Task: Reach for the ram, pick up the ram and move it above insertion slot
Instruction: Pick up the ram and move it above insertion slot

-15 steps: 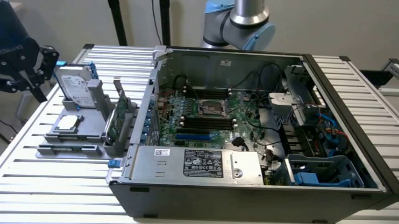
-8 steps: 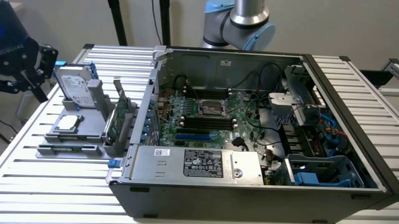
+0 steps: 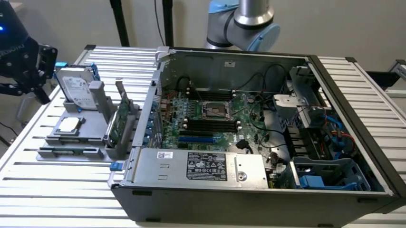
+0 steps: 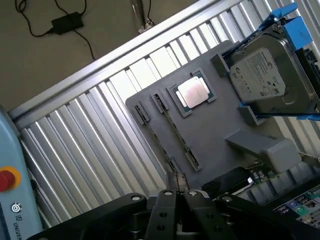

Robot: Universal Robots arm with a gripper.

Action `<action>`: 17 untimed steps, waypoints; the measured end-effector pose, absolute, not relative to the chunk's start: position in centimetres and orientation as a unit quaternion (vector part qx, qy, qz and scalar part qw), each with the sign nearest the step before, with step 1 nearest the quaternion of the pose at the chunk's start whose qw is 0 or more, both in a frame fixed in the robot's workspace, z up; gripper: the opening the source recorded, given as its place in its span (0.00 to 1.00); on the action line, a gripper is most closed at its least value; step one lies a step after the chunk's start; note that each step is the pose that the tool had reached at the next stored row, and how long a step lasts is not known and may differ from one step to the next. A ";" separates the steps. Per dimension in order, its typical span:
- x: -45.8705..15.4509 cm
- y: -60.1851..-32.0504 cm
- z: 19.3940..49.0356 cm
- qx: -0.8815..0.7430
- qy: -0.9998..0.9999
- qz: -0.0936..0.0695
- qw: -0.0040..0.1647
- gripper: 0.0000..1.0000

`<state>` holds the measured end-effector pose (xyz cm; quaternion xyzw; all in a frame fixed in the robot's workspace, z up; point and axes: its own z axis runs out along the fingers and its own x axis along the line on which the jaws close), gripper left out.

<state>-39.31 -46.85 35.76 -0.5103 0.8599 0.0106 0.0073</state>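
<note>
Gripper (image 4: 180,189) of mine hangs clenched, empty, near the grey holder tray (image 4: 215,135) cradling the ram (image 3: 71,151), processor (image 4: 194,92) and hard drive (image 4: 260,75).

**Ram** (image 4: 176,131): you have one long, narrow, thin green stick. It stands on its long edge in a rail of the grey fixture tray (image 4: 215,131), with a clip at each end. It stands upright along the tray, just beside the processor chip (image 4: 192,92), and nothing grips it.

**Insertion slot** (image 3: 209,126): you have long black parallel memory slots on the motherboard (image 3: 190,107), well apart from the ram.
</note>
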 end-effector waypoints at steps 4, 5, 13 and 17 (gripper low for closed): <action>-39.3 -46.8 35.8 -0.541 0.841 0.008 0.011 0.11; -39.3 -46.8 35.7 -0.549 0.836 0.008 0.012 0.11; -39.3 -46.8 35.4 -0.608 0.794 0.008 0.012 0.11; -39.3 -46.8 35.1 -0.637 0.771 0.009 0.012 0.11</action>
